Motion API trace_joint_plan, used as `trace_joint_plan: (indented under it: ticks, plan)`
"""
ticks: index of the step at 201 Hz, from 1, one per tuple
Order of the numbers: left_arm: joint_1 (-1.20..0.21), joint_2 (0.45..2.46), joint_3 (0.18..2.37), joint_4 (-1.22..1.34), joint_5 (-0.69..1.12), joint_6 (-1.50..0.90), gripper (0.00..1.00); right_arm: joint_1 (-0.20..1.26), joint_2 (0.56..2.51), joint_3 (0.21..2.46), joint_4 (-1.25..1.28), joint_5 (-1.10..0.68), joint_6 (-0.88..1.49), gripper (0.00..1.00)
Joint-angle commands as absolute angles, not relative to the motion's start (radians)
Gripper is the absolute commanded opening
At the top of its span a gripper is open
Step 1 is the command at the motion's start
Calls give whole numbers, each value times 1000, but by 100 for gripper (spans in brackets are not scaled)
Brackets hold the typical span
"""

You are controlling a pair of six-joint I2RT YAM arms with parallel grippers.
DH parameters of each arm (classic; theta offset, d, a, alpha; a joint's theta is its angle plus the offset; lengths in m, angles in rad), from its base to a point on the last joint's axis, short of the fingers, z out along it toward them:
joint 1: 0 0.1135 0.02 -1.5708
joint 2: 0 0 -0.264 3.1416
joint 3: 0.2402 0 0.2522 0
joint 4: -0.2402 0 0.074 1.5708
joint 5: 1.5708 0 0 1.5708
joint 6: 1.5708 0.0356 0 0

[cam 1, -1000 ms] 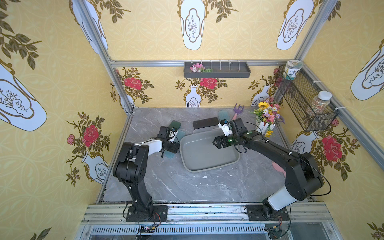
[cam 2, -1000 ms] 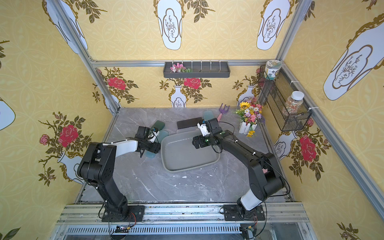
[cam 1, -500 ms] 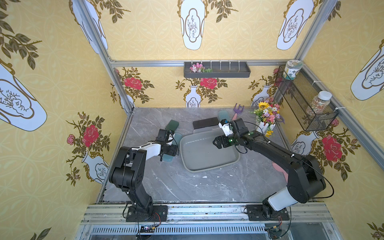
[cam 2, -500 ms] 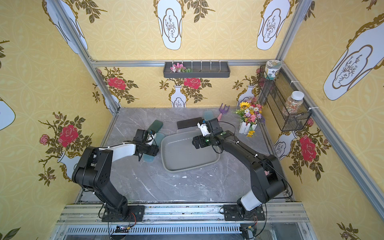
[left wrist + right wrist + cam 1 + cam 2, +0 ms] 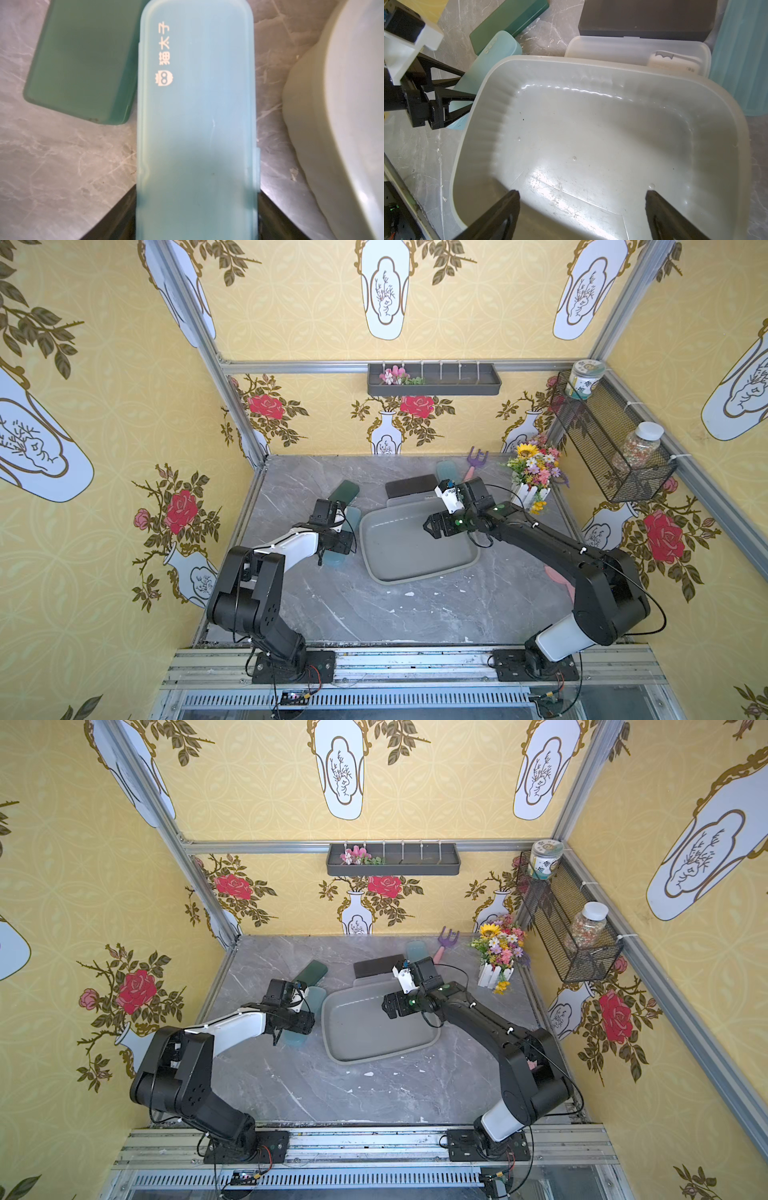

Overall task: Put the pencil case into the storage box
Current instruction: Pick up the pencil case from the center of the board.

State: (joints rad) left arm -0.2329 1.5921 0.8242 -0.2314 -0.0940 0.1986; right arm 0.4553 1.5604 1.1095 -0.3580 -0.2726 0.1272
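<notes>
Here the left gripper [image 5: 196,203] is clamped on the blue case [image 5: 195,104], which juts out ahead of it over the table [image 5: 62,166], outside the box [image 5: 336,108] just to its right. A green case [image 5: 83,62] lies close ahead, away from the box. The right gripper [image 5: 582,193] hangs with jaws wide apart over the box floor; beyond the far rim sit a clear case [image 5: 623,49] and a black case [image 5: 645,18]

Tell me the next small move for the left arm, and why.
Probably lift the light blue pencil case straight up. The jaws of the left gripper are closed on its long sides, and the storage box right beside it has a raised rim to clear before any sideways carry. The box is empty, but the right gripper hovers open above it, so go up first.
</notes>
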Motion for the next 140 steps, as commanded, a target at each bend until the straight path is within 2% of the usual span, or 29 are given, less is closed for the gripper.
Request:
trace_joint_plan:
  ticks: [1, 76, 140]
  plan:
    - [-237, 1581, 825, -234, -72, 182, 75, 459, 1567, 1115, -323, -288, 140, 97]
    - [-241, 1504, 872, -307, -143, 159, 75, 464, 1603, 1142, -219, -393, 246, 97]
    - [-258, 1428, 902, -346, -156, 153, 74, 489, 1641, 1181, -214, -382, 261, 97]
